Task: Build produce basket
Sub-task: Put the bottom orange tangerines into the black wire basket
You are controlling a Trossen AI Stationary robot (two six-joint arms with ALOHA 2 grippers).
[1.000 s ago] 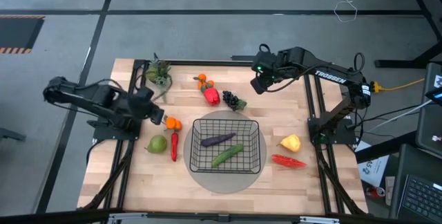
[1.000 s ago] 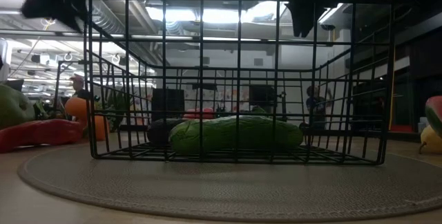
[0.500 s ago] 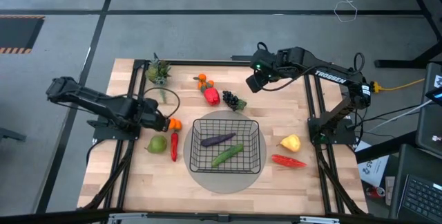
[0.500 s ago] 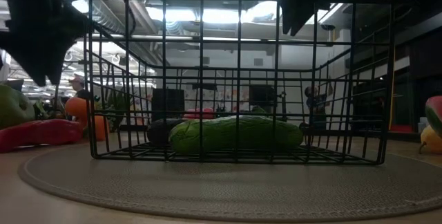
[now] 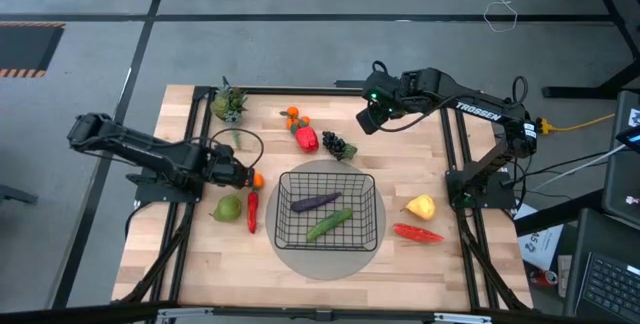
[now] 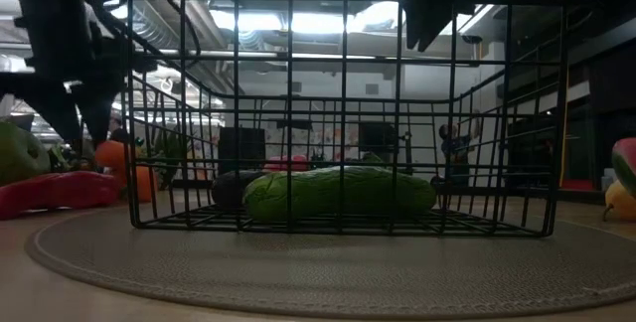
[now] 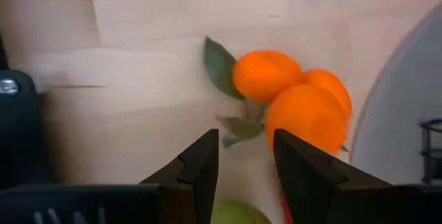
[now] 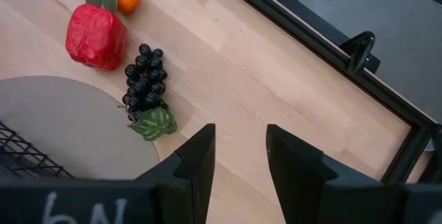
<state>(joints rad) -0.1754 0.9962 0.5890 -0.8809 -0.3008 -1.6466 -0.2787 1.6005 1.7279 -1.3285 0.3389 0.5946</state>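
Jaws of the left gripper (image 7: 245,156) stand apart with nothing between them, low over the wooden table (image 5: 200,264). The orange cluster (image 7: 297,99) lies just ahead of the tips, slightly off toward one finger. Right gripper (image 8: 238,151) also has its jaws apart and empty, hovering above the table's far side, with the dark grapes (image 8: 143,79) and red pepper (image 8: 95,36) ahead of it.

Basket (image 5: 330,211) sits on a grey round mat (image 5: 290,256) mid-table; a purple eggplant (image 5: 315,202) and a green cucumber (image 5: 328,224) are already inside.

Judgement: step in hand is taking the oranges. Shift the jaws sideways so the cluster centres in the gap, then descend; closing across the widest fruit looks safer than pinching the leaves.

Materials: oranges look smooth, rounded, joined, with thin flat green leaves. Likely hard plastic, so may slip or roll. Basket is open black wire grid. Mat shows a pebbled grain.

Beside the jaws: green fruit (image 5: 227,208) and red chili (image 5: 252,211).
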